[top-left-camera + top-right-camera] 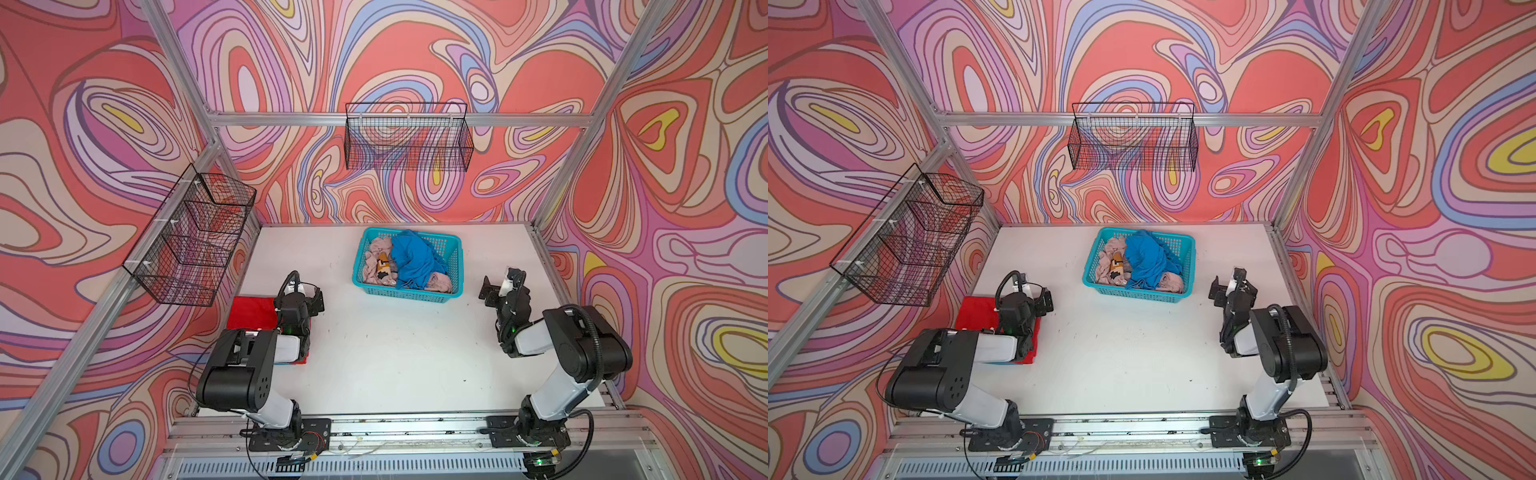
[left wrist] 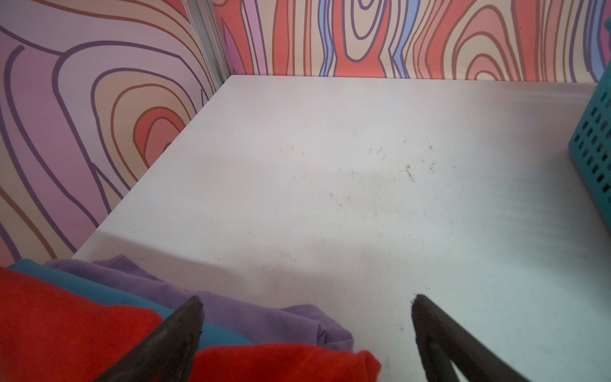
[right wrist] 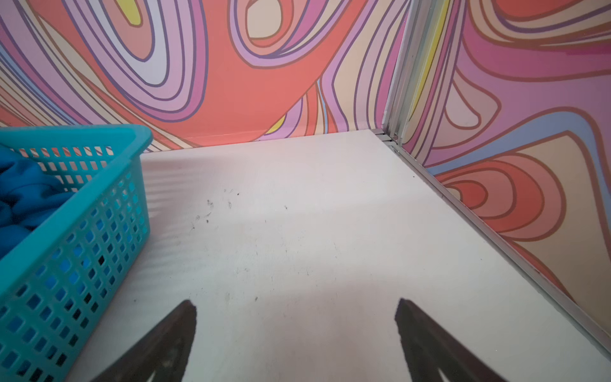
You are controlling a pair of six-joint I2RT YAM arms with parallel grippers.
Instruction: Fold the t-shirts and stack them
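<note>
My left gripper (image 2: 305, 299) is spread wide and holds nothing, poised at the edge of the folded red t-shirt (image 1: 251, 311), which tops a stack at the table's (image 1: 395, 353) left side over what looks like a teal layer (image 2: 99, 291) and a purple layer (image 2: 248, 314). My right gripper (image 3: 297, 302) is just as wide and empty above bare table beside the turquoise basket (image 1: 407, 293), where the blue t-shirt (image 1: 413, 259) lies crumpled over the beige-pink printed t-shirt (image 1: 374, 259).

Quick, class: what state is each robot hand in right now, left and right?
Left hand: open, holding nothing.
Right hand: open, holding nothing.
</note>
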